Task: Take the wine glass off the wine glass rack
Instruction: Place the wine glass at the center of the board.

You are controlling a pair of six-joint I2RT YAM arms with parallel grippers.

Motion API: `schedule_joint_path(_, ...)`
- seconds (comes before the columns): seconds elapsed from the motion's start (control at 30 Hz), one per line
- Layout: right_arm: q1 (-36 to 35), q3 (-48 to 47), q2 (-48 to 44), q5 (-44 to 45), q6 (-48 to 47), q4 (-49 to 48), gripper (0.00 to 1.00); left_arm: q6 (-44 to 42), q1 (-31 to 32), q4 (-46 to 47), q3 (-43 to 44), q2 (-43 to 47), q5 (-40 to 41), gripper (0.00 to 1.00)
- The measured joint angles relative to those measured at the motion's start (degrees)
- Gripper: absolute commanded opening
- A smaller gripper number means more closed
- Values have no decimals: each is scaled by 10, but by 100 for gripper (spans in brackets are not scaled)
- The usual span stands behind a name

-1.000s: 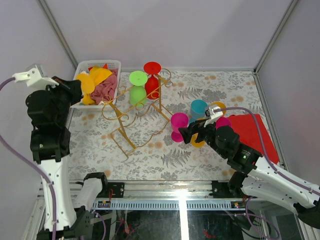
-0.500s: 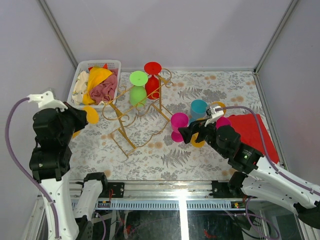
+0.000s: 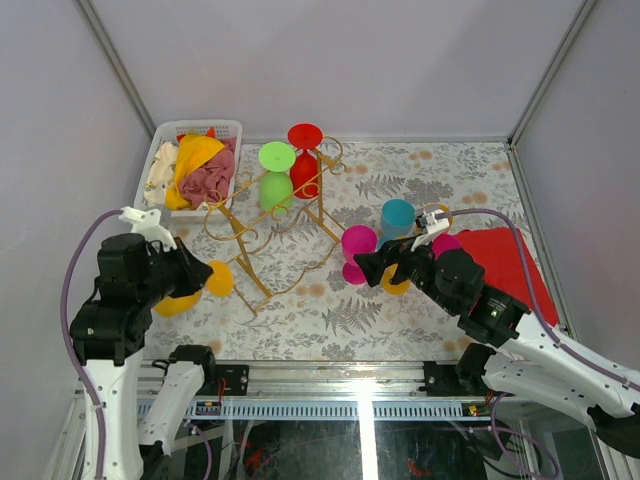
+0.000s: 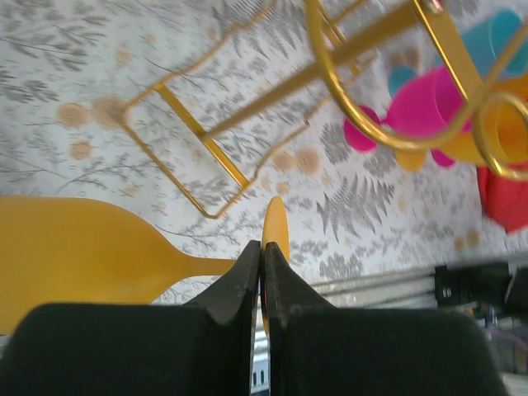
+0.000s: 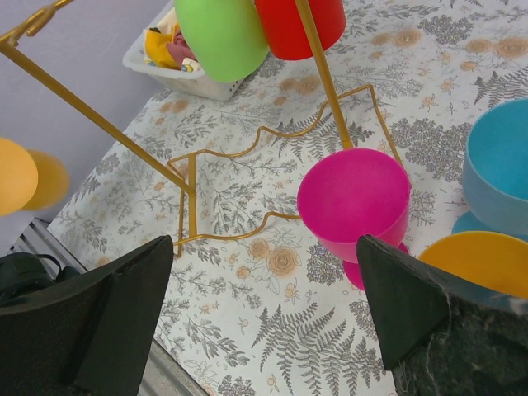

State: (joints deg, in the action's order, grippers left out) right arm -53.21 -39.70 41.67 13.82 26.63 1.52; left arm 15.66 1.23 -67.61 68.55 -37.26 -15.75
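Count one wine glass rack point(image 4: 363, 45) and at least six glasses: green point(image 3: 275, 190) and red point(image 3: 303, 170) hanging at its far end, magenta point(image 5: 353, 198), blue point(image 5: 499, 177) and yellow point(image 5: 470, 256) bunched on the desk point(image 3: 440, 170) just beside the right pincer point(image 5: 264, 243), spread wide and empty. Yellow wine glass point(image 4: 82, 247) off the rack at the near-left desk edge, stem clamped in the left pincer point(image 4: 262, 247). Open desk in front of the rack, one white basket point(image 3: 160, 150) far-left, one red cloth point(image 3: 515, 265) along the right edge.
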Motion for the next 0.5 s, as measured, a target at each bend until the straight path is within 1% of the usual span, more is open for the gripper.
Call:
schedule_joint_path(0.2, 0, 0, 10, 0, 0, 0, 99, -14, 101, -5, -33, 12, -45, 0)
schedule_joint_path(0.37, 0, 0, 10, -16, 7, -2, 99, -28, 182, -6, -37, 24, -119, 0)
schedule_joint_path(0.5, 0, 0, 10, -45, 15, -18, 99, -41, 237, -3, -43, 39, -175, 0)
